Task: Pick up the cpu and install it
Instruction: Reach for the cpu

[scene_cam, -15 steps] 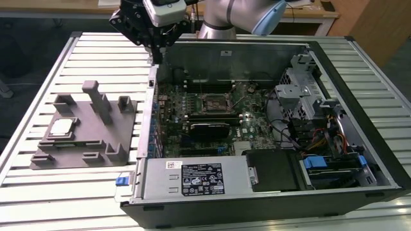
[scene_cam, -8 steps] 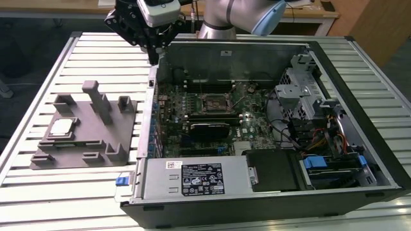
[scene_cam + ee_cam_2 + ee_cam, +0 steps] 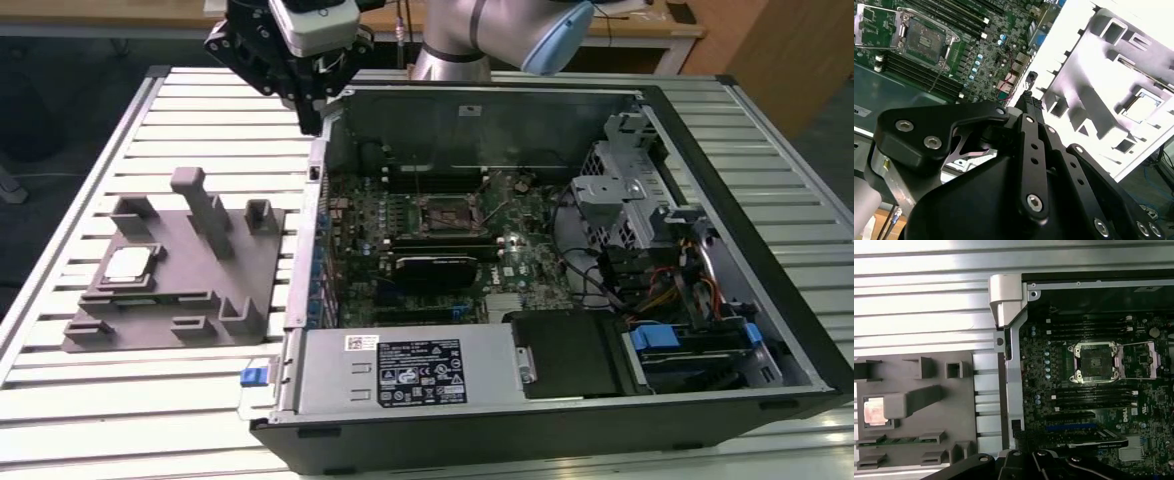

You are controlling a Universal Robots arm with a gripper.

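The cpu (image 3: 130, 265) is a small silvery square chip lying in a recess of the grey plastic fixture (image 3: 200, 290) at the exterior view's left. It also lies in that recess in both wrist views (image 3: 875, 411) (image 3: 1145, 105). My gripper (image 3: 314, 118) hangs high above the table by the far left corner of the open computer case, well away from the cpu. Its black fingers (image 3: 1030, 107) meet at the tips, shut with nothing between them. The open dark socket (image 3: 447, 212) with its metal frame sits on the green motherboard (image 3: 1095, 361).
The open computer case (image 3: 747, 200) lies on a slatted metal table (image 3: 200, 110). Inside are a drive cage, cables, a silver-grey power supply and memory slots around the socket. The grey fixture has upright posts (image 3: 200, 200) beside the cpu recess.
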